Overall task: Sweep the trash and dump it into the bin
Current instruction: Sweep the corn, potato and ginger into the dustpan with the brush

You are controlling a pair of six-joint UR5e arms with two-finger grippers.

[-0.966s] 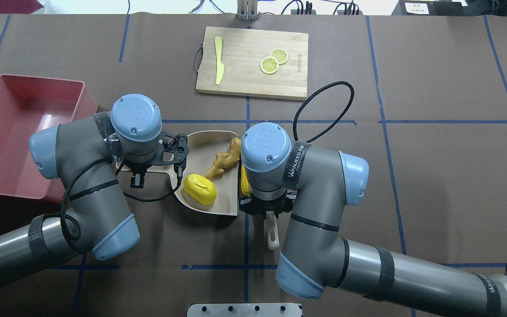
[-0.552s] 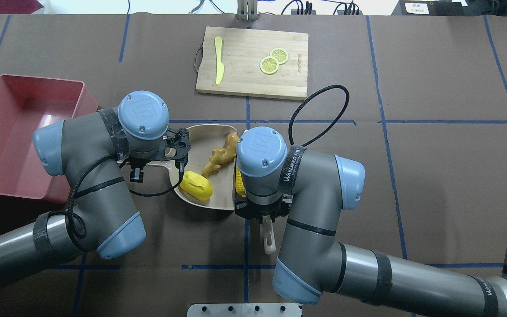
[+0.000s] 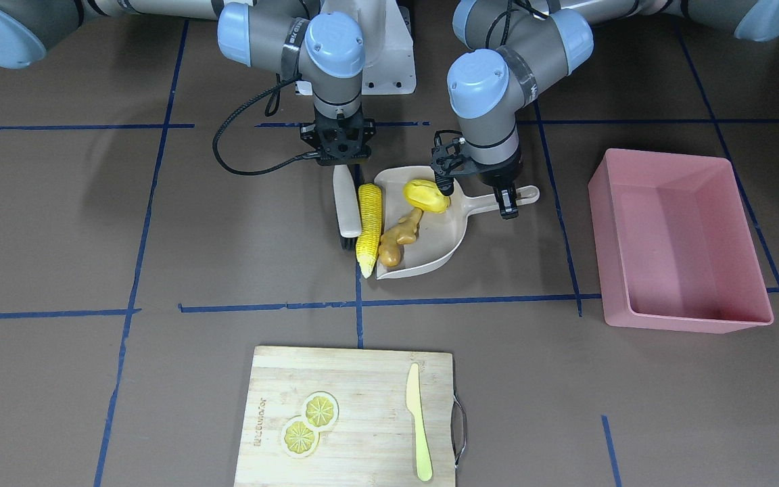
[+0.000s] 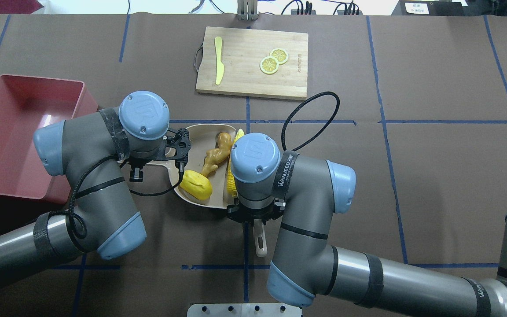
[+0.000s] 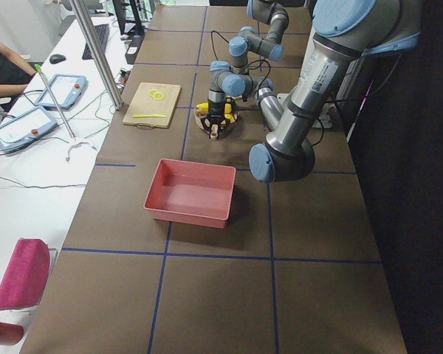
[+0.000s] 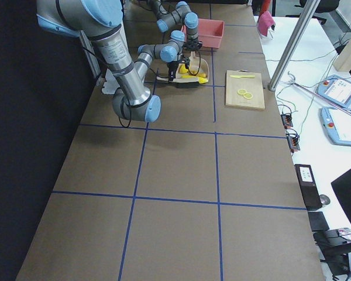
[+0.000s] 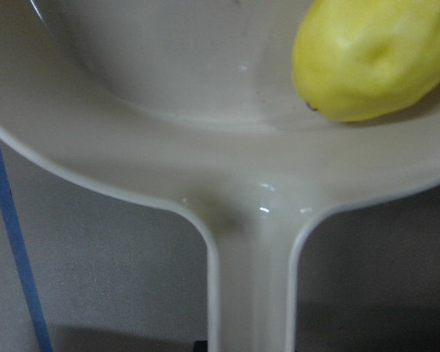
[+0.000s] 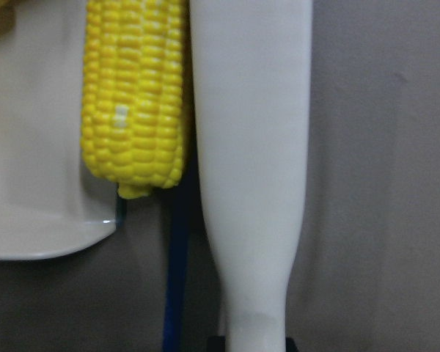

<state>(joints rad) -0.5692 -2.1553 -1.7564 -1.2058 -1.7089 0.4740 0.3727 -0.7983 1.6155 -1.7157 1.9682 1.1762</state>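
The beige dustpan point(image 3: 445, 238) lies mid-table with the rounded yellow lump point(image 3: 425, 195) and the tan ginger root point(image 3: 399, 237) inside it. The yellow corn cob point(image 3: 368, 226) lies along its open edge, partly over the lip in the right wrist view point(image 8: 132, 95). My left gripper point(image 3: 506, 196) is shut on the dustpan handle point(image 7: 253, 279). My right gripper point(image 3: 342, 166) is shut on a white sweeper point(image 3: 347, 210), which presses against the corn's outer side point(image 8: 253, 147). The pink bin point(image 3: 680, 237) stands empty beyond the handle, also on the overhead view's left point(image 4: 11, 132).
A wooden cutting board point(image 3: 362, 379) lies at the far side from me with a pale yellow-green knife point(image 3: 418, 423) and two lemon slices point(image 3: 308, 423) on it. Blue tape lines cross the brown table point(image 3: 126, 237).
My right arm has moved left with the sweeper, pushing the corn against the dustpan's mouth; the ginger has shifted deeper inside. The left arm and dustpan shifted slightly at first, then held still.
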